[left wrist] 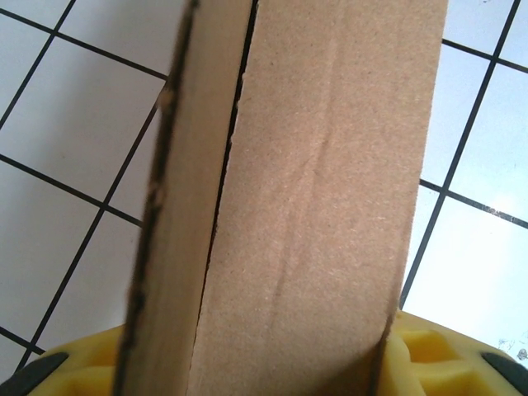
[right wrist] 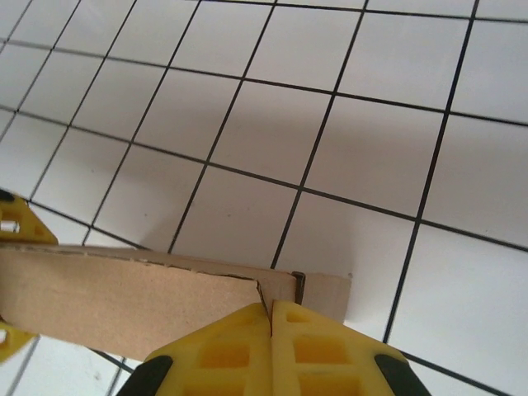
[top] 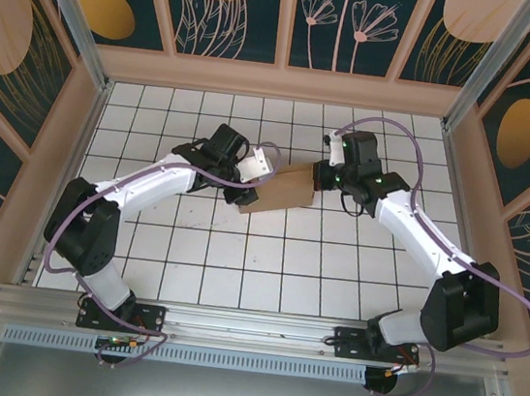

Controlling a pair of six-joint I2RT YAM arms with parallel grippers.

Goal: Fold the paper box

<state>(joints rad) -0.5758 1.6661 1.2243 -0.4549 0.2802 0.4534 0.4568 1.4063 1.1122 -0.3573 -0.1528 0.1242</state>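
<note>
The paper box [top: 284, 189] is a brown cardboard slab standing on edge on the white tiled floor mid-table, between the two arms. My left gripper [top: 252, 170] holds its left end. In the left wrist view the cardboard [left wrist: 322, 165] runs up between my yellow fingers [left wrist: 450, 363], and a thin dark gap separates two layers. My right gripper [top: 320, 178] is at the box's right end. In the right wrist view its fingertips [right wrist: 247, 326] are shut together, with the tips against the box's end [right wrist: 124, 301] beside a small slot.
The floor [top: 237, 263] is white tile with black grid lines. Wooden walls [top: 280, 83] enclose the back and both sides. Purple cables loop from both arms. The arm bases sit on the near rail [top: 248, 328].
</note>
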